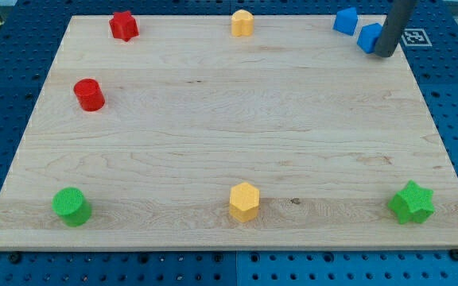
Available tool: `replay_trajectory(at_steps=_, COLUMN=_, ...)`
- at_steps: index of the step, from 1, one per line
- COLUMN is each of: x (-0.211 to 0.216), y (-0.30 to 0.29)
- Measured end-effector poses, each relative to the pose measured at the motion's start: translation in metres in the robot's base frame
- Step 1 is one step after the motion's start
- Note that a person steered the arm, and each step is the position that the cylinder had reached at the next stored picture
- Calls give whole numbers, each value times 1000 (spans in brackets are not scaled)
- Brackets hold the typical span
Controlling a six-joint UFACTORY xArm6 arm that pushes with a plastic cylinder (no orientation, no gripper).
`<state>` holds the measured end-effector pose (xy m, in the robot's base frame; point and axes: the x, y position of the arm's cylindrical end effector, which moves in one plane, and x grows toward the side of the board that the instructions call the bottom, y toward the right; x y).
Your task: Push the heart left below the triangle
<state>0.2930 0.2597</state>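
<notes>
My tip (385, 54) is at the board's top right corner, against the right side of a blue block (369, 37) whose shape I cannot make out, as the rod covers part of it. A second blue block (345, 20), roughly triangular, lies just up and left of it. A yellow block (242, 22) that looks like a heart sits at the top edge near the middle, well to the left of my tip.
On the wooden board (229, 135) there is a red star (123, 25) at top left and a red cylinder (89, 94) below it. Along the bottom are a green cylinder (71, 206), a yellow hexagon (244, 201) and a green star (412, 202).
</notes>
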Motion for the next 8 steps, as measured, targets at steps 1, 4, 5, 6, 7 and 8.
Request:
replay_trajectory(at_steps=1, x=9, y=-28)
replay_trajectory(at_steps=4, x=18, y=-255)
replay_trajectory(at_steps=5, x=-17, y=-284)
replay_trajectory(at_steps=6, x=-24, y=-284)
replay_trajectory(at_steps=7, x=-24, y=-284)
replay_trajectory(at_steps=8, x=-29, y=-284)
